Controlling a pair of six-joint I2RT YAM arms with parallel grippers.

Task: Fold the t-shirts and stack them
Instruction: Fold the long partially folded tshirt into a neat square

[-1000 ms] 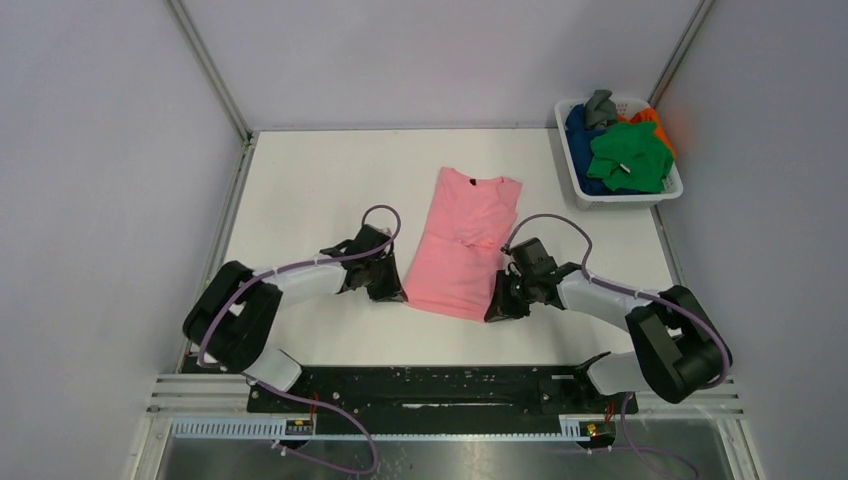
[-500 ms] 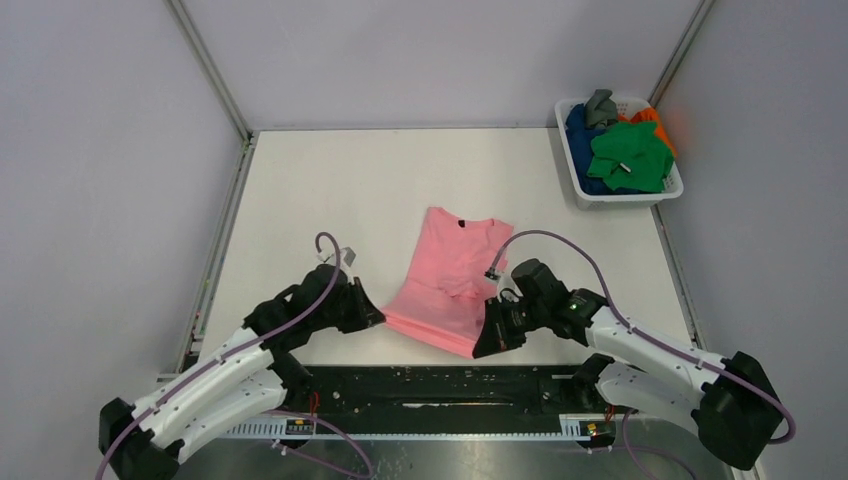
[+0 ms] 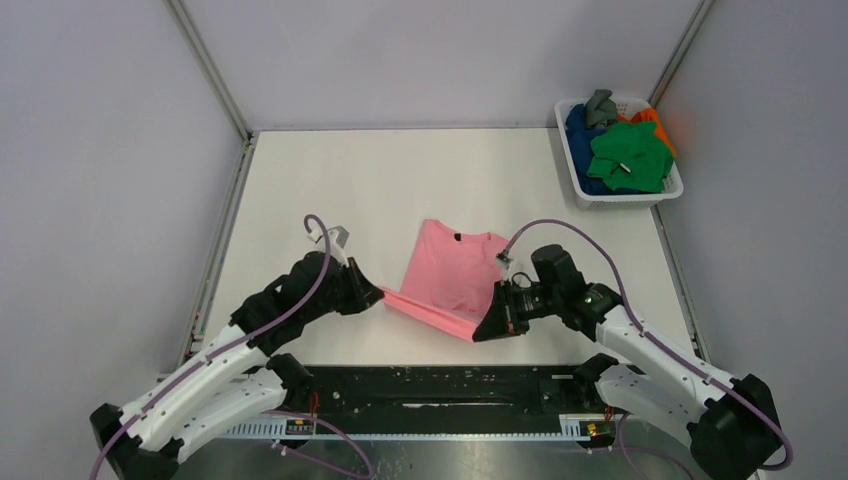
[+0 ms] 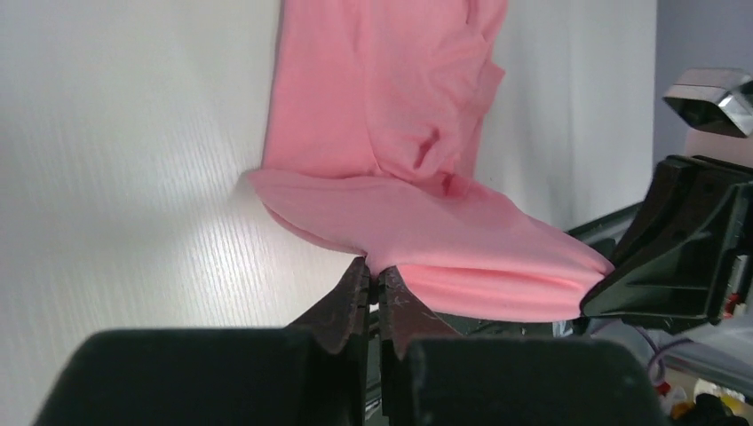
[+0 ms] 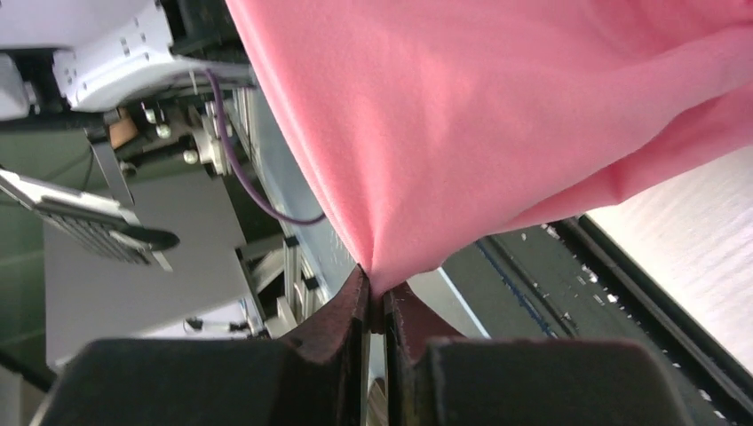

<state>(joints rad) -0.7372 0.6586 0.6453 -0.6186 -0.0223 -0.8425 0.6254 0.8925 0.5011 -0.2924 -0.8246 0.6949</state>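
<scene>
The light pink t-shirt lies on the white table with its collar end flat and its near hem lifted. My left gripper is shut on the hem's left corner, seen in the left wrist view with pink cloth bulging above the jaws. My right gripper is shut on the hem's right corner, seen in the right wrist view with the shirt hanging over it. The hem stretches taut between both grippers above the table. Green, dark blue, orange and grey shirts sit in the basket.
A white slatted plastic basket stands at the back right corner. The black rail with the arm bases runs along the near table edge. Walls enclose the table on the left, back and right.
Both grippers have risen and drawn back toward the near edge with the hem, dragging the pink shirt nearer and lifting its lower part off the table. The shirt looks shorter from above.
</scene>
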